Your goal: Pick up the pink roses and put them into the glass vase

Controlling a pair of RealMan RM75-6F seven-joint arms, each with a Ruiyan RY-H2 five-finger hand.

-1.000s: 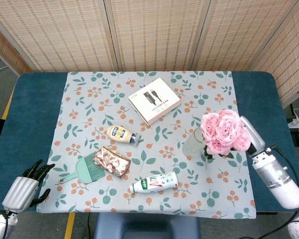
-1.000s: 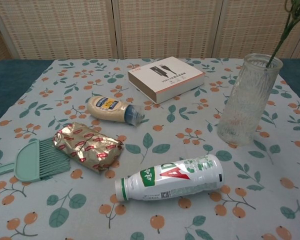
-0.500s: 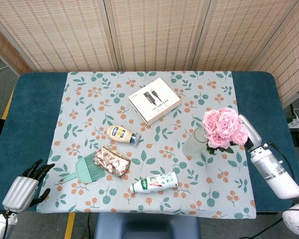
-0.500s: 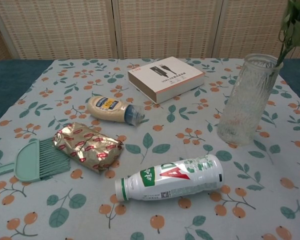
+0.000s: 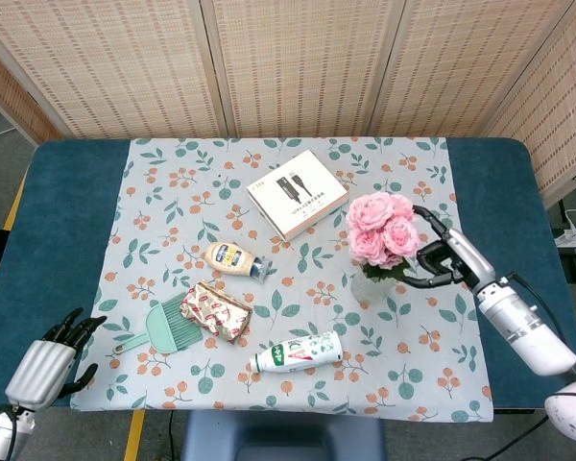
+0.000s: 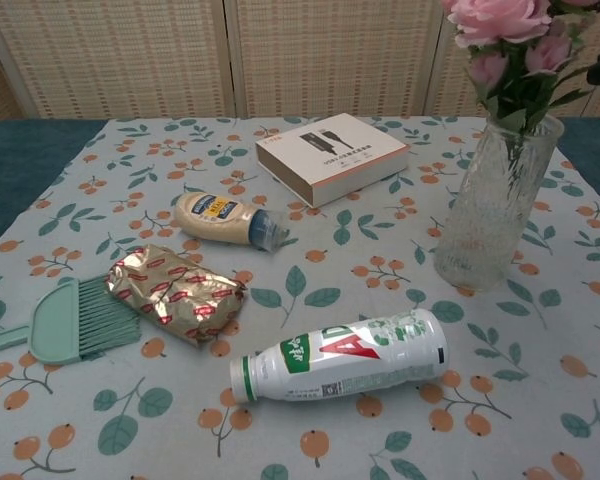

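Room: the cloth's floral print runs all the way to its right and near edges; blue table (image 5: 62, 230) shows at both sides.
Roses: pink roses (image 5: 379, 229) stand in the glass vase (image 6: 495, 205), blooms bunched above the rim, green stems inside.
Right hand: right hand (image 5: 442, 259) just beside the vase, fingers apart, holding nothing.
Left hand: left hand (image 5: 53, 355) at the table's near left corner, fingers loosely spread, holding nothing.

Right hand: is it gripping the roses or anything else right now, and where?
Nothing. The right hand is open beside the pink roses, whose stems stand in the glass vase. The left hand holds nothing either.
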